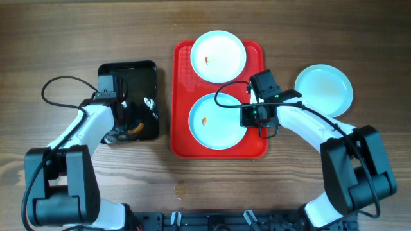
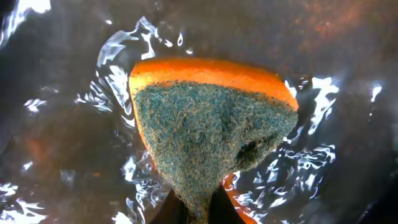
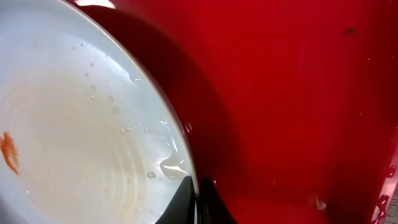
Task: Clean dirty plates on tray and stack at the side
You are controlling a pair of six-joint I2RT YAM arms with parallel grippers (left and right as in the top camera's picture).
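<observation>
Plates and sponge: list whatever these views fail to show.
- Sponge: in the left wrist view its pinched end runs off the bottom edge; overhead, the left gripper covers most of it.
- Near plate: in the right wrist view the left and bottom edges cut off most of it.
- Side plate: seen overhead only, too small to judge faint residue.
- Black tray: overhead, the same gripper hides part of its left side and middle.

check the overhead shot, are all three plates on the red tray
No, the far plate and the near plate lie on the red tray, but the third plate sits on the table beside it.
</observation>
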